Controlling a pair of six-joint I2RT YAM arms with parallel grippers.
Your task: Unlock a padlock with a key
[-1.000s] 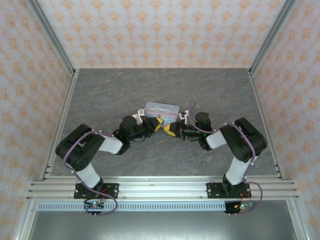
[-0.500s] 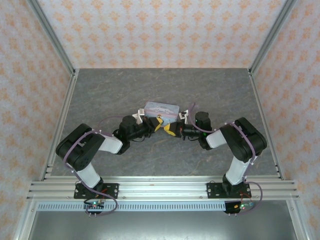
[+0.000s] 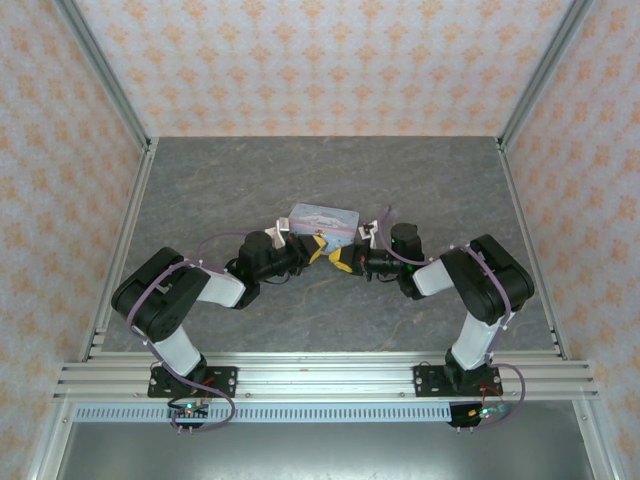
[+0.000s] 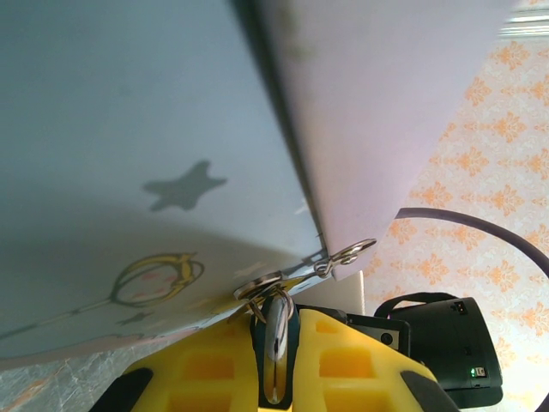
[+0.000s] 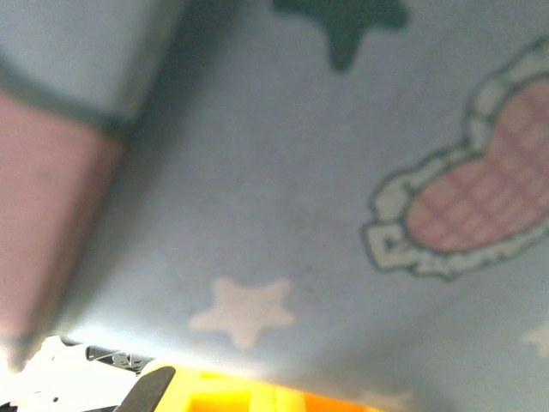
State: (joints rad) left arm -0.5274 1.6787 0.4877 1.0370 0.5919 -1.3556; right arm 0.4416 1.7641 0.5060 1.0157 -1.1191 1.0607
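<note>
Grey stone-look counter [image 3: 250, 180], layout same as half a second back: no visible shift in arms, tin or hands. Left hand [image 3: 317, 248] clenched, yellow fingers [image 4: 360, 360] pressed close on silver padlock [image 4: 288, 335], a narrow slot between them. Padlock hung at lower front edge of pale blue cartoon tin box [image 3: 323, 218], up against small metal clasp [image 4: 259, 292] there. Right hand [image 3: 339, 262] low, just beside left hand, tips near tin front. Clenched, though wrist view is blurred.
</note>
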